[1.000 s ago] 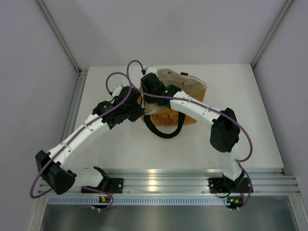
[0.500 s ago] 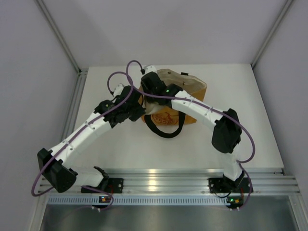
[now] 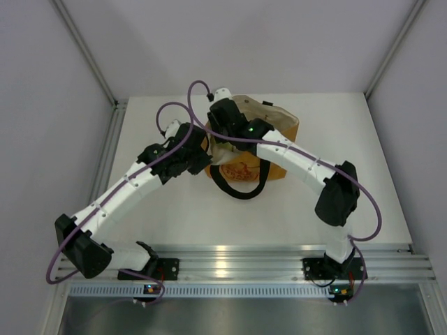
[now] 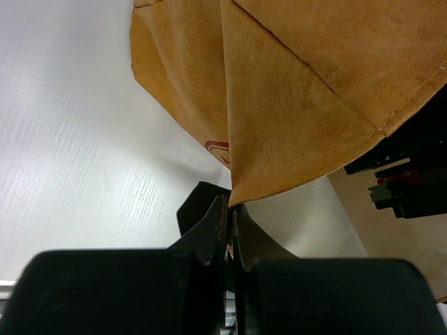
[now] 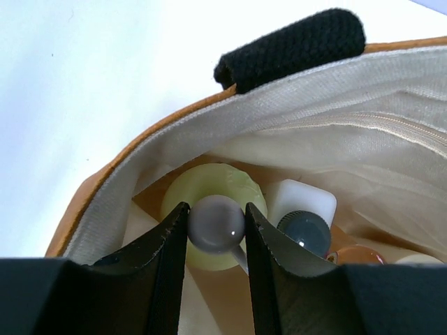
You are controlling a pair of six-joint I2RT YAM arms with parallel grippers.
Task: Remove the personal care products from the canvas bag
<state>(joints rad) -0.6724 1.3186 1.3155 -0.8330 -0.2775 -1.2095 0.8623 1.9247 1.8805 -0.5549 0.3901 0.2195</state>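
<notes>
The tan canvas bag (image 3: 283,129) stands at the table's far middle, mouth up. My left gripper (image 3: 201,159) is shut on the bag's left rim (image 4: 293,91), the fingertips pinching the edge in the left wrist view (image 4: 229,206). My right gripper (image 3: 223,131) reaches into the bag and is shut on the grey round top (image 5: 216,223) of the pale yellow-green bottle (image 5: 209,183). Beside it stand the white bottle (image 5: 302,199) with its dark cap, the top of the orange bottle (image 5: 356,255) and a cream edge (image 5: 419,259), perhaps the jar.
A black loop handle (image 3: 241,190) lies on the table in front of the bag; the other handle (image 5: 290,49) sits on the far rim. Metal frame posts and grey walls stand on both sides. An aluminium rail (image 3: 230,262) runs along the near edge.
The right arm's elbow has swung to the right and its wrist has shifted slightly toward the far side over the bag. The left arm has hardly moved.
</notes>
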